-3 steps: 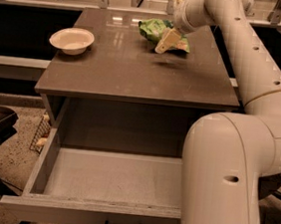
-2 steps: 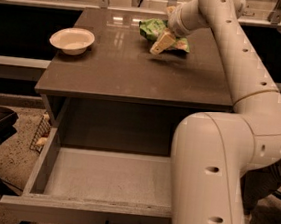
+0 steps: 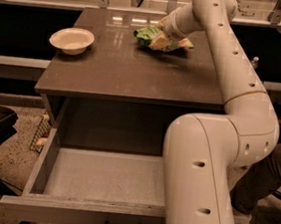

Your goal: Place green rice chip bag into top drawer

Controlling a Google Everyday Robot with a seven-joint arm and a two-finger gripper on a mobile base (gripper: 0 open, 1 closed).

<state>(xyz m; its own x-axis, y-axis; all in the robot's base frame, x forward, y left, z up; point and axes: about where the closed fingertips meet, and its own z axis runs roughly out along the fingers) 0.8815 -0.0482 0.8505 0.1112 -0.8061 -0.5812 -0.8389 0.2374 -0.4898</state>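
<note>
Green rice chip bag (image 3: pixel 147 33) on table's (image 3: pixel 124 75) far side, outstretched arm's (image 3: pixel 226 58) pincer (image 3: pixel 161 39) upon it, grip unclear.

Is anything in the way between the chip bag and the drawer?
Nothing visible. The gripper is at the green rice chip bag on the tabletop; the top drawer lies open below, the bowl well aside.

One view only, high, tilted down and forward past the arm (image 3: pixel 208 181). Drawer (image 3: pixel 98 179) close at 6 o'clock, table (image 3: pixel 124 77) beyond, gripper (image 3: pixel 162 37) far at 12 o'clock by the bag (image 3: pixel 146 33).
</note>
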